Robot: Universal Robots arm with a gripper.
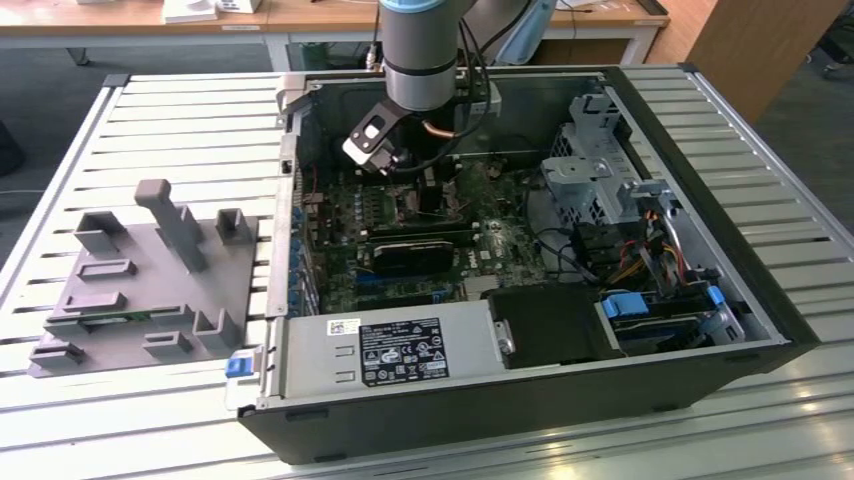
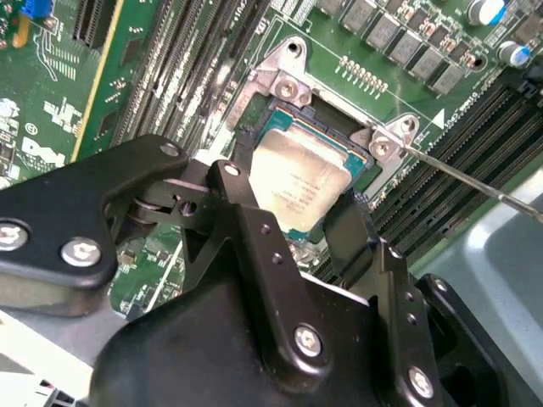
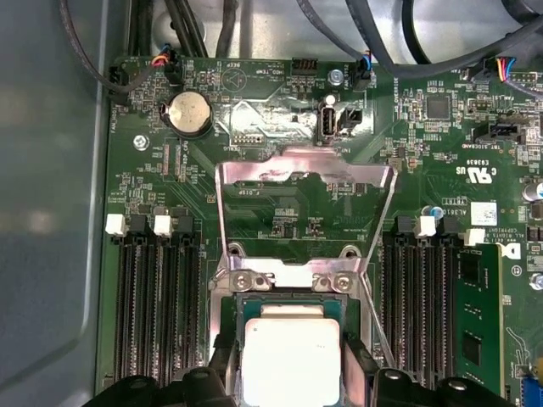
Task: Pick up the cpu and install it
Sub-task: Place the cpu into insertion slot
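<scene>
Not holding the cpu [image 2: 301, 174], the gripper [image 2: 297, 199] had its fingers [image 2: 242, 203] wide open over it. It was right at the socket [image 3: 293, 280], on the board inside the case [image 1: 534, 410]. I feared the chip could tip, sit crooked and bend the tiny pins. The socket's lid [image 3: 280, 167] stood open. The grey tray [image 1: 147, 290] sat beside the case.

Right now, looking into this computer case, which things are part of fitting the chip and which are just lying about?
Part of the job: the chip, in the socket; the hand at the chip.
Just lying about: the grey tray beside the case; the coin battery; the power supply; the drive cage.
</scene>
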